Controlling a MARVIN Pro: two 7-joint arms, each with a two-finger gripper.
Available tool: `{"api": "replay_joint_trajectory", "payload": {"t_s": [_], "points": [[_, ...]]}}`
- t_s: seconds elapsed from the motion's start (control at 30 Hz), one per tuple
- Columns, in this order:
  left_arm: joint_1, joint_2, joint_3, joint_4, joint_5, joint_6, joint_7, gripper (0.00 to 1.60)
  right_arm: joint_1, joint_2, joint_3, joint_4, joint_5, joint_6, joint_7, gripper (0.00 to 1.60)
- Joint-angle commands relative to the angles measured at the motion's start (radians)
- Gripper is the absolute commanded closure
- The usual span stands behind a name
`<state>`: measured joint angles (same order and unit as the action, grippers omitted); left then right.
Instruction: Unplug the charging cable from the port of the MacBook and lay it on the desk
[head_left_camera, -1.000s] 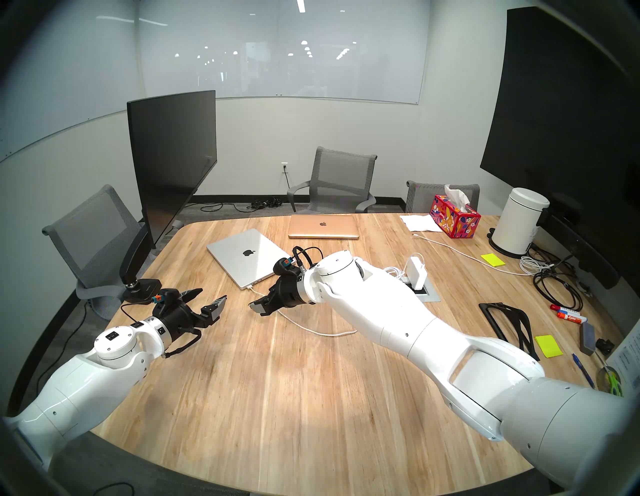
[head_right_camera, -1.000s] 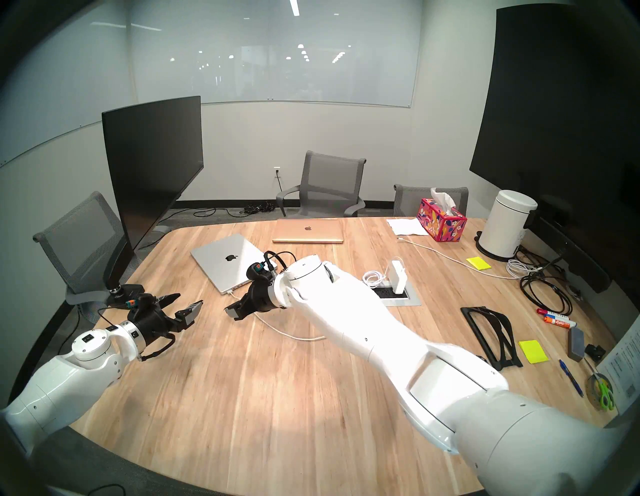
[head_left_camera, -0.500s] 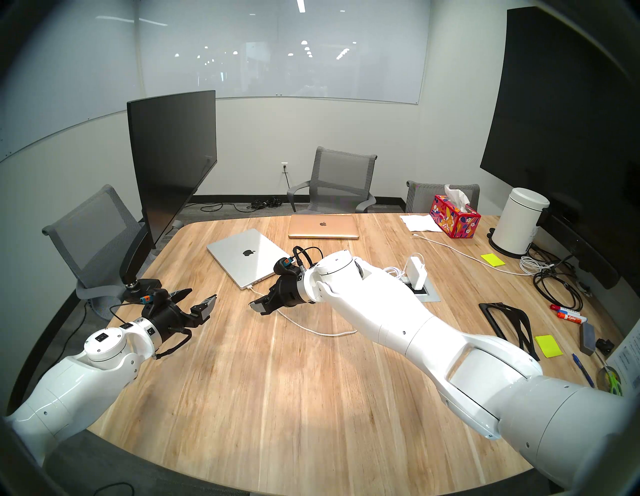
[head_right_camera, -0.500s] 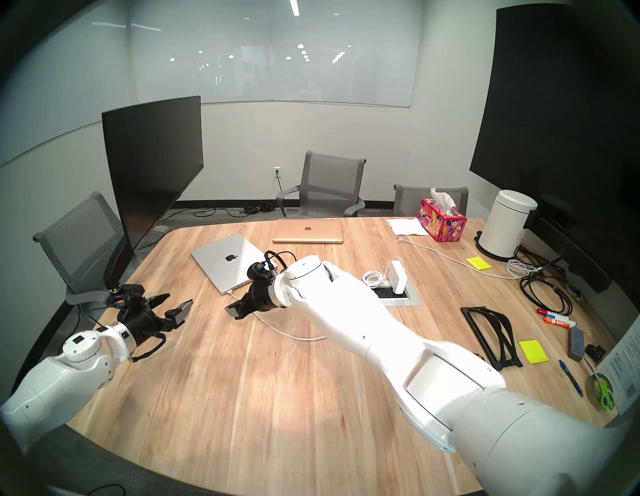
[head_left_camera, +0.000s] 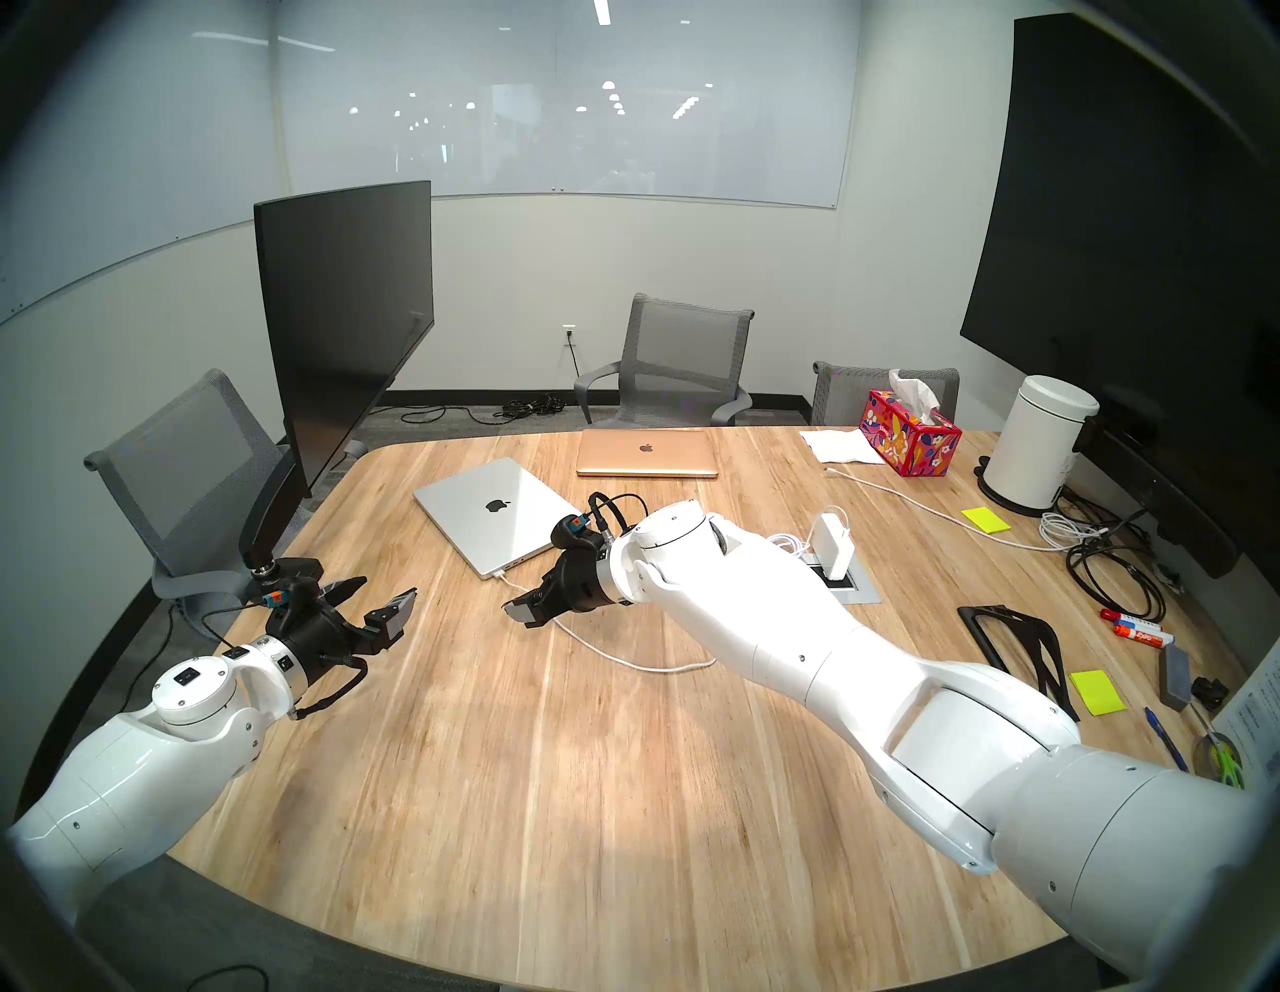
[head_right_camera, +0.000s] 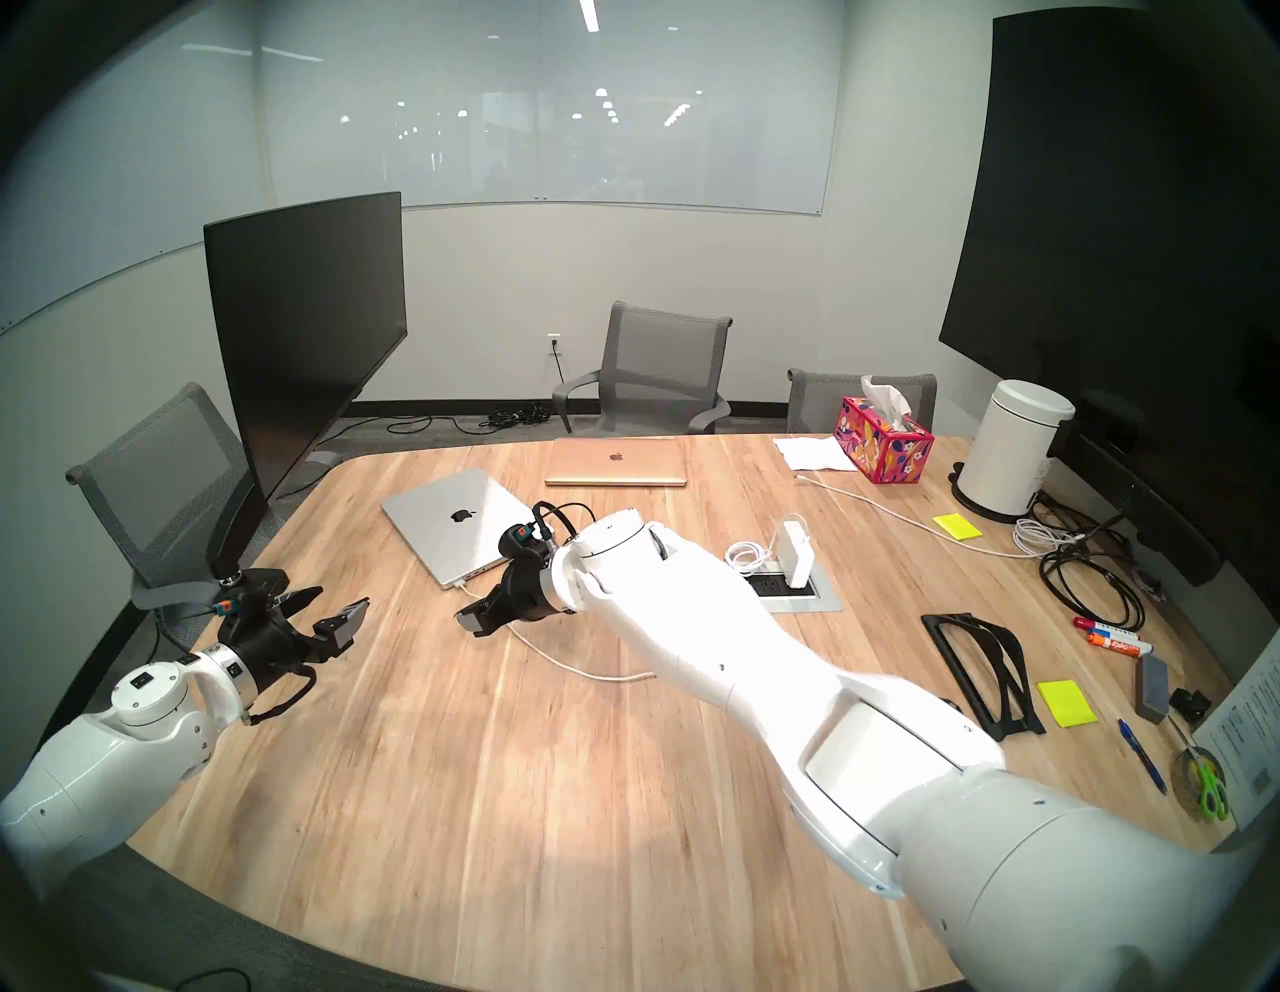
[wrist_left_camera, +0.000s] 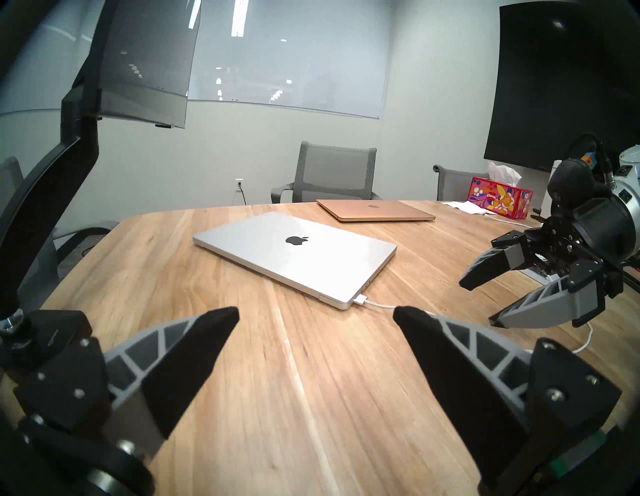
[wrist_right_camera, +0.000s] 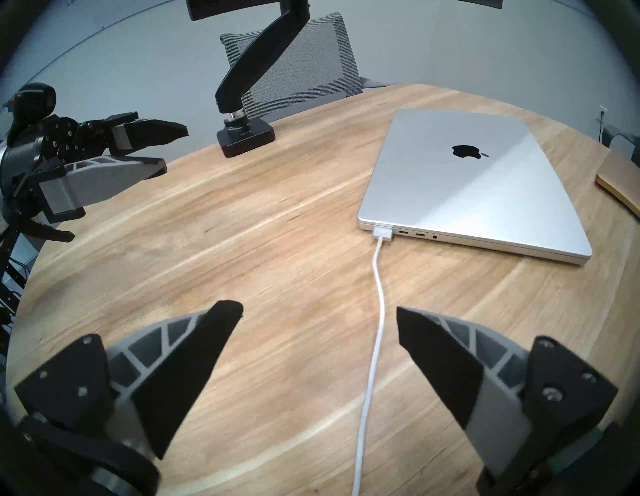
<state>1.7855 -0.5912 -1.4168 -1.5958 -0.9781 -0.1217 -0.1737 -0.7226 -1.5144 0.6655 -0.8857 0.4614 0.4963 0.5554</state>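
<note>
The silver-grey MacBook (head_left_camera: 495, 516) lies shut on the wood-grain desk (head_left_camera: 554, 796). The white charging cable (head_left_camera: 623, 658) is plugged into the laptop's near side by its connector (wrist_right_camera: 382, 232). It runs across the desk under my right arm toward the white power brick (head_left_camera: 831, 547). My right gripper (head_left_camera: 516, 604) is open and empty, just short of the laptop's corner. In the right wrist view (wrist_right_camera: 317, 310) the cable (wrist_right_camera: 375, 329) passes between the fingers, nearer the right one. My left gripper (head_left_camera: 386, 589) is open and empty, well left of the laptop.
A rose-gold laptop (head_left_camera: 647, 452) lies behind the MacBook. A black monitor (head_left_camera: 346, 319) stands on an arm base (head_left_camera: 284, 575) at the left edge. To the right are an outlet box (head_left_camera: 848, 585), a tissue box (head_left_camera: 909, 433), a white canister (head_left_camera: 1035, 443), black cables (head_left_camera: 1108, 575) and a black stand (head_left_camera: 1018, 644).
My left arm has drawn back to the left and away from the laptop, its gripper still open. My right gripper has barely moved. The cable stays plugged in.
</note>
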Motion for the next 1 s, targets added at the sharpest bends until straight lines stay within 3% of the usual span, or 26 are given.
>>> {"api": "replay_joint_trajectory", "payload": {"t_s": [0.0, 0.97], "points": [[0.001, 0.013, -0.017, -0.018, 0.001, -0.014, -0.005, 0.00, 0.046, -0.030, -0.012, 0.027, -0.016, -0.025, 0.013, 0.00], [-0.001, 0.018, -0.013, -0.017, -0.004, -0.016, -0.005, 0.00, 0.150, -0.182, -0.044, 0.318, -0.118, -0.119, 0.006, 0.00]]}}
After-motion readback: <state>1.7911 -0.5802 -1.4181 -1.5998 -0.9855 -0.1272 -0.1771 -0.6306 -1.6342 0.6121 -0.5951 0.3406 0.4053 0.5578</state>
